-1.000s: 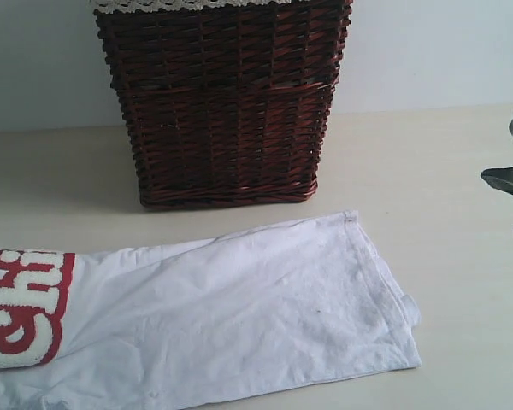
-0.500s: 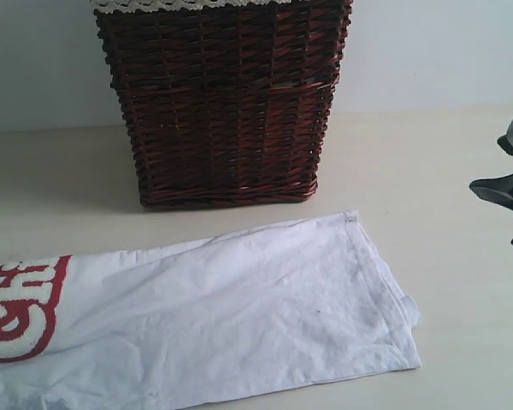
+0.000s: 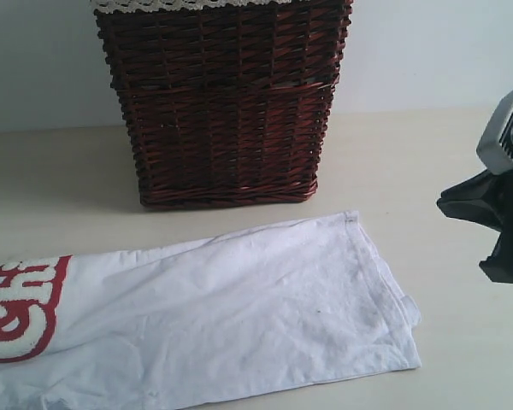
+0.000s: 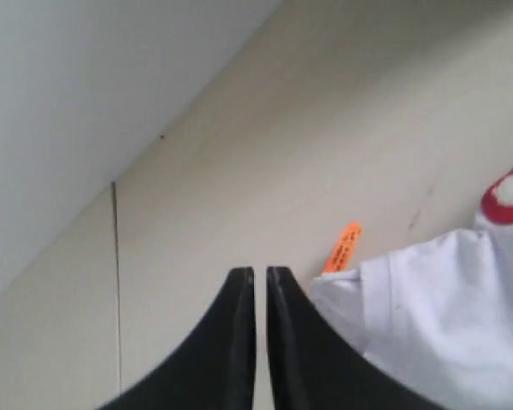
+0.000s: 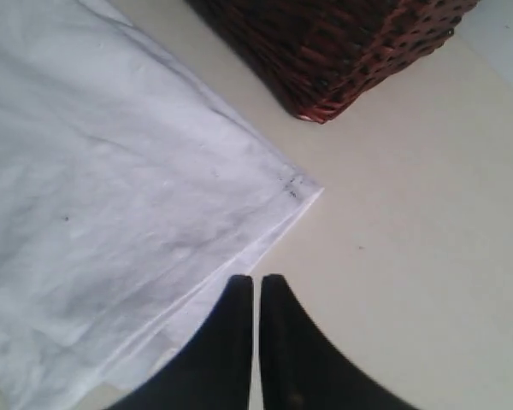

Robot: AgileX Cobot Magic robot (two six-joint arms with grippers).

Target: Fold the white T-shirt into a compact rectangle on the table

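Note:
The white T-shirt (image 3: 231,316) lies flat on the table (image 3: 410,162) as a long band, its red patch with white letters (image 3: 21,312) at the left edge. In the left wrist view my left gripper (image 4: 260,272) is shut and empty above bare table, beside the shirt's corner (image 4: 445,325) and its orange tag (image 4: 342,248). At the right edge of the exterior view hangs my right gripper (image 3: 487,218). Seen from the right wrist, this gripper (image 5: 256,280) is shut on nothing, hovering over the shirt's hem (image 5: 239,256), near its corner (image 5: 301,192).
A dark wicker basket (image 3: 222,102) with a lace rim stands behind the shirt, against the pale wall (image 3: 427,51). Its base corner (image 5: 325,94) shows close to the shirt's hem corner. Bare table lies to the right of the shirt.
The lettered end of the shirt has dropped flatter at the left. My right gripper has moved leftward into view, toward the shirt's right end, and its jaws have shut.

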